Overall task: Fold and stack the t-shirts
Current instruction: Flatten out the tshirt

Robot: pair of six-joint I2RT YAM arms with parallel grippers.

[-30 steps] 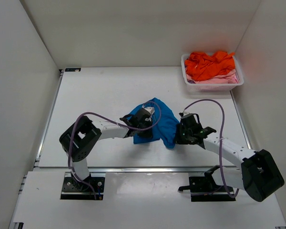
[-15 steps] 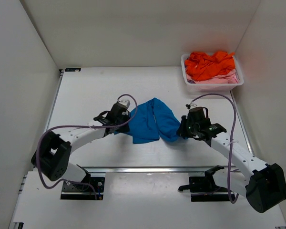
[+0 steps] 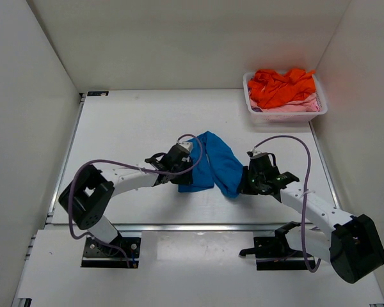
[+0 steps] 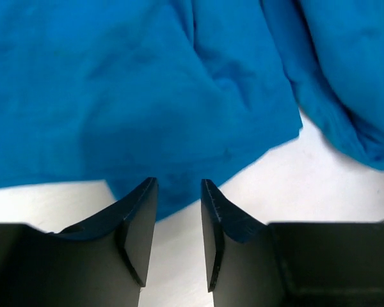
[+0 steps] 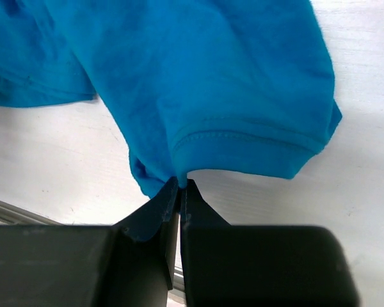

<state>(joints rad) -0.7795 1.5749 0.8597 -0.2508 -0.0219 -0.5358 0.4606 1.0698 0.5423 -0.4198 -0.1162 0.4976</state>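
Observation:
The bright blue t-shirt (image 3: 211, 163) lies crumpled at the table's middle. My left gripper (image 3: 181, 169) is at its left lower edge. In the left wrist view it (image 4: 178, 208) is open, with the edge of the blue cloth (image 4: 147, 96) lying just at the fingertips. My right gripper (image 3: 242, 183) is at the shirt's right lower corner. In the right wrist view it (image 5: 180, 186) is shut on the sleeve hem of the blue shirt (image 5: 198, 70). The orange t-shirt (image 3: 280, 86) lies on top of the pale pink one (image 3: 293, 107) in the basket.
The white lattice basket (image 3: 256, 115) stands at the table's far right corner. White walls close in the table at the left, back and right. A metal rail (image 3: 198, 226) runs along the table's near edge.
My left gripper swung out to the left of the blue shirt, then came back to its left lower edge. My right gripper stayed shut on the sleeve hem and drew slightly nearer.

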